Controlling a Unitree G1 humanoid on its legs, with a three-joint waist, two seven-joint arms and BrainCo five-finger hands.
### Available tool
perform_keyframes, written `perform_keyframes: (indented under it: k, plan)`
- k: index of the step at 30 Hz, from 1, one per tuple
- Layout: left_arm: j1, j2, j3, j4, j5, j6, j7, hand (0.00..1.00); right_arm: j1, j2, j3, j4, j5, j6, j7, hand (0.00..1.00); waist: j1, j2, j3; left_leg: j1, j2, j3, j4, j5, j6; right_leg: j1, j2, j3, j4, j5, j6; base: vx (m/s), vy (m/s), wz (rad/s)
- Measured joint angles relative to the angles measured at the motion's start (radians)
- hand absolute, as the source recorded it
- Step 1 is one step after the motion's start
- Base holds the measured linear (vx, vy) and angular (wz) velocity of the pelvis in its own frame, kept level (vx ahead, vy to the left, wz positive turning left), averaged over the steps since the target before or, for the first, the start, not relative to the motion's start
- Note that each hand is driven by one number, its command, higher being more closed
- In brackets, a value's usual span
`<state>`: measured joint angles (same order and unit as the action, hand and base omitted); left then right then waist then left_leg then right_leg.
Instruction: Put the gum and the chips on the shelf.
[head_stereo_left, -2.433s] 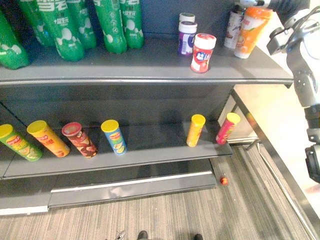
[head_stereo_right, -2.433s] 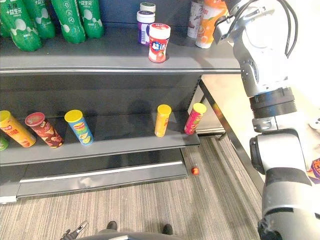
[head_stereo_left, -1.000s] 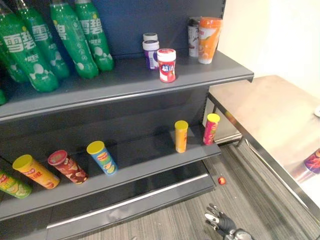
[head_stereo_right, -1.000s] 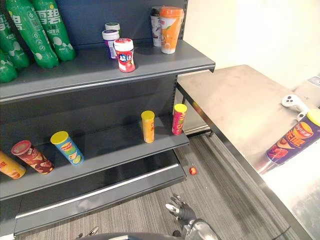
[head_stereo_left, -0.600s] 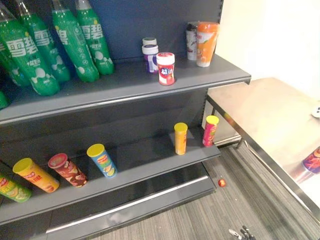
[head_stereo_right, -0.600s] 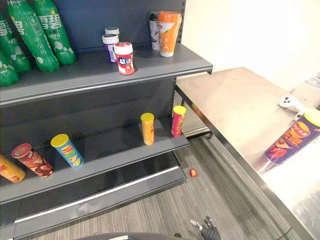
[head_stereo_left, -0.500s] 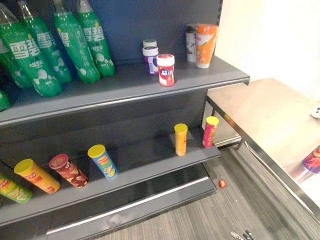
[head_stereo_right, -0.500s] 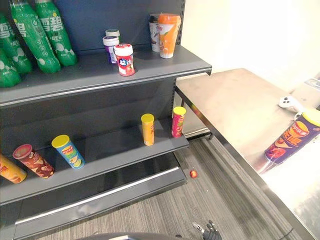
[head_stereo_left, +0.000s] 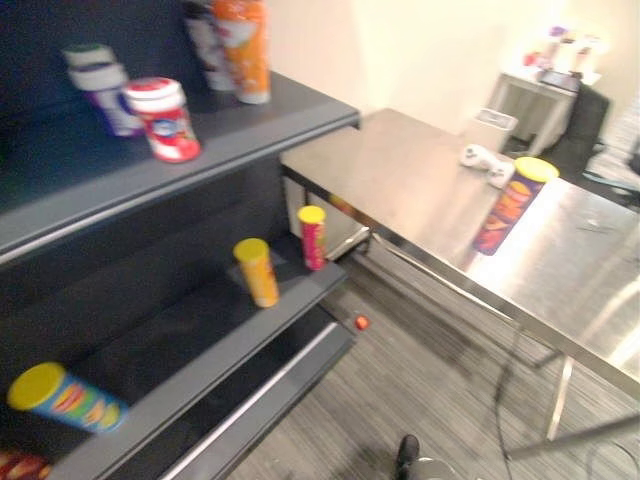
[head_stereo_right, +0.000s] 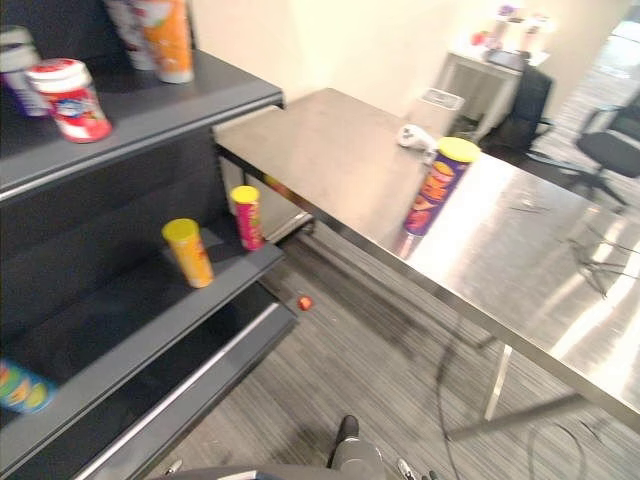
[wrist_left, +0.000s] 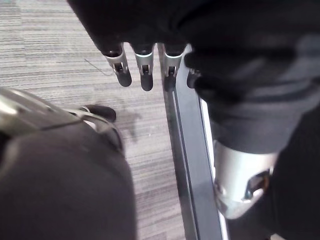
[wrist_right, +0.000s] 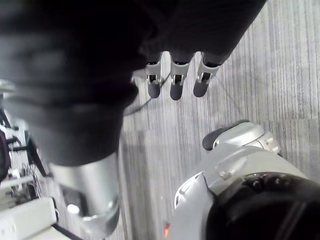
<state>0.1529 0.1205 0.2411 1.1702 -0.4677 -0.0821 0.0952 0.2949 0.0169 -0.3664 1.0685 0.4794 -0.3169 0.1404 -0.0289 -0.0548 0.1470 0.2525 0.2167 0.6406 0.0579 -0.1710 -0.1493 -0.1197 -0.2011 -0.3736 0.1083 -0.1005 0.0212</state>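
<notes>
Looks like we're halfway: the red-and-white gum jar (head_stereo_left: 163, 118) sits on the dark grey metal shelf (head_stereo_left: 285, 108), the purple yellow-lidded chips can (head_stereo_left: 510, 205) stands on the steel table (head_stereo_left: 400, 180), and our left hand (wrist_left: 145, 72) and right hand (wrist_right: 176, 85) hang loose-fingered, holding nothing.

The left hand (wrist_left: 146, 67) has silver fingers (wrist_left: 121, 64) with dark tips. A dark cover (wrist_left: 240, 60) goes over its back. The right hand (wrist_right: 176, 80) looks the same: silver fingers (wrist_right: 204, 77), dark tips, dark cover (wrist_right: 75, 75).
</notes>
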Motion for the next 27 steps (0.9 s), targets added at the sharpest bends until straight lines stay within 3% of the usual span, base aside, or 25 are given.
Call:
perform_keyframes:
  k: [1, 4, 5, 10, 14, 18, 20, 22, 23, 24, 26, 27]
  plan:
    - [-0.008, -0.001, -0.001, -0.002, 0.000, 0.000, -0.001, 0.00, 0.000, -0.002, -0.001, 0.000, 0.000, 0.000, -0.002, 0.00, -0.001, 0.002, 0.001, 0.006, 0.003, 0.010, 0.001, -0.002, -0.009, 0.000, -0.004, -0.012, 0.000, 0.009, 0.002, 0.13, 0.054, -0.61]
    - [-0.020, -0.005, -0.014, -0.033, -0.001, 0.005, -0.008, 0.00, 0.001, -0.002, 0.007, 0.006, 0.001, -0.003, -0.005, 0.00, -0.008, 0.004, 0.001, 0.047, 0.002, 0.039, 0.003, -0.017, -0.045, 0.005, -0.006, -0.014, 0.006, 0.173, 0.039, 0.17, 0.026, -0.29]
    - [-0.022, -0.013, -0.021, -0.033, -0.003, 0.007, -0.014, 0.00, -0.003, -0.006, 0.010, 0.009, 0.001, -0.003, -0.007, 0.00, -0.017, 0.016, 0.001, 0.050, 0.009, 0.040, 0.007, -0.021, -0.055, 0.005, 0.003, -0.010, 0.012, 0.202, 0.047, 0.17, 0.003, -0.08]
    - [-0.043, -0.065, -0.040, -0.035, -0.033, 0.011, -0.024, 0.00, -0.063, -0.042, 0.024, 0.008, -0.001, -0.032, -0.009, 0.00, -0.025, 0.084, 0.024, 0.069, 0.071, 0.067, 0.014, 0.013, -0.094, 0.002, 0.081, 0.003, 0.000, 0.182, 0.031, 0.16, -0.020, -0.25]
    - [-0.043, -0.064, -0.041, -0.037, -0.037, 0.004, -0.023, 0.00, -0.064, -0.043, 0.041, 0.013, 0.000, -0.032, -0.023, 0.00, -0.029, 0.070, 0.031, 0.084, 0.068, 0.060, 0.018, 0.078, -0.091, 0.001, 0.071, 0.005, 0.056, 0.133, 0.025, 0.09, -0.020, -0.05]
    - [-0.043, -0.056, -0.040, -0.037, -0.034, 0.001, -0.017, 0.00, -0.084, -0.043, 0.065, 0.011, 0.002, -0.031, -0.018, 0.00, -0.050, 0.056, 0.035, 0.047, 0.088, 0.020, 0.101, 0.126, -0.079, -0.021, 0.051, 0.001, 0.127, 0.063, 0.011, 0.04, -0.081, 0.04]
    - [-0.048, -0.056, -0.040, -0.037, -0.032, -0.001, -0.010, 0.00, -0.084, -0.044, 0.071, 0.011, 0.002, -0.030, -0.016, 0.00, -0.051, 0.045, 0.035, 0.006, 0.104, -0.022, 0.197, 0.165, -0.037, -0.020, 0.036, 0.005, 0.148, 0.036, 0.002, 0.04, -0.191, -0.02]
    - [-0.049, -0.053, -0.037, -0.039, -0.032, -0.006, 0.007, 0.00, -0.083, -0.058, 0.087, 0.009, 0.003, -0.030, -0.011, 0.00, -0.050, 0.032, 0.037, -0.061, 0.131, -0.092, 0.353, 0.244, 0.046, -0.015, 0.030, 0.041, 0.156, -0.003, -0.015, 0.04, -0.160, -0.26]
    - [-0.049, -0.049, -0.036, -0.037, -0.034, -0.007, 0.010, 0.00, -0.084, -0.067, 0.097, 0.008, 0.003, -0.030, -0.008, 0.00, -0.049, 0.029, 0.038, -0.080, 0.134, -0.128, 0.384, 0.239, 0.047, -0.014, 0.033, 0.057, 0.154, -0.010, -0.015, 0.08, -0.131, -0.55]
    - [-0.047, -0.060, -0.034, -0.037, -0.039, -0.017, 0.015, 0.00, -0.099, -0.082, 0.108, 0.009, 0.002, -0.029, -0.006, 0.00, -0.045, 0.041, 0.042, -0.104, 0.103, -0.207, 0.407, 0.155, 0.020, -0.008, 0.045, 0.091, 0.145, -0.014, -0.020, 0.08, -0.081, -0.66]
    - [-0.044, -0.069, -0.033, -0.037, -0.042, -0.028, 0.019, 0.00, -0.120, -0.103, 0.110, 0.016, 0.002, -0.029, -0.010, 0.00, -0.044, 0.051, 0.046, -0.137, 0.030, -0.301, 0.393, 0.026, 0.006, 0.024, 0.065, 0.146, 0.113, -0.013, -0.020, 0.09, -0.080, -0.76]
    - [-0.042, -0.070, -0.033, -0.041, -0.044, -0.033, 0.019, 0.00, -0.120, -0.106, 0.111, 0.021, 0.002, -0.029, -0.011, 0.00, -0.042, 0.051, 0.046, -0.143, 0.015, -0.305, 0.378, 0.010, 0.005, 0.040, 0.069, 0.155, 0.102, -0.013, -0.020, 0.10, -0.035, -0.68]
